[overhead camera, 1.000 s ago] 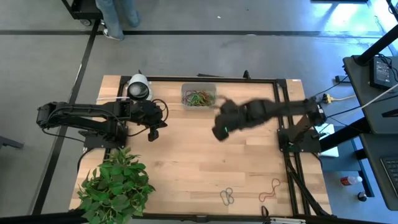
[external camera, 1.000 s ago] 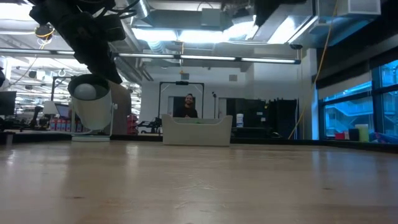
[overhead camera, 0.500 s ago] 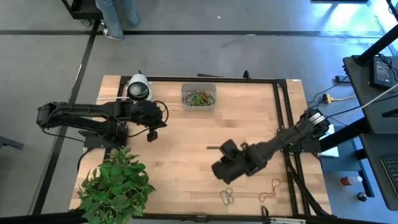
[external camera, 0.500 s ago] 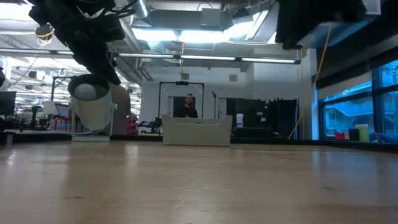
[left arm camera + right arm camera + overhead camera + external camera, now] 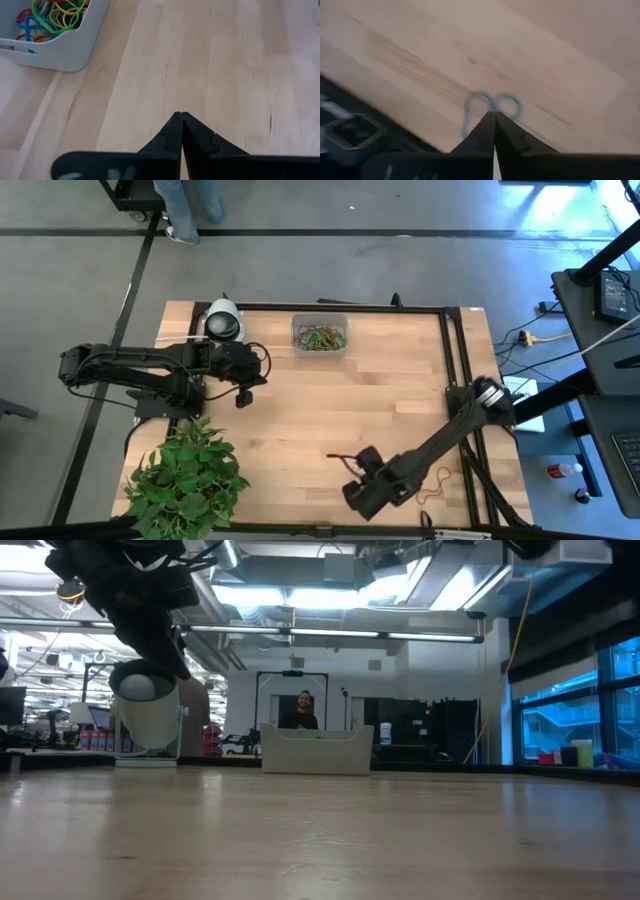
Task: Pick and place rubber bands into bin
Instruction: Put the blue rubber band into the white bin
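The right gripper is low over the near edge of the desk, just above a loose band that lies flat on the wood. Its jaws are closed, tip against tip, and they hold nothing; the band shows directly beyond the tips in the right wrist view. I judge that the arm is here to pick this band, and that the jaws must open before they can go around it. A second loose band, a red one, lies near, close to the desk's right frame.

The bin stands at the far edge of the desk, well apart from the right gripper, and it already holds a heap of coloured bands. So any band picked here needs a long carry across the desk.

The left gripper waits over the left part of the desk, jaws closed and empty, near the white lamp. A plant stands at the near left corner.
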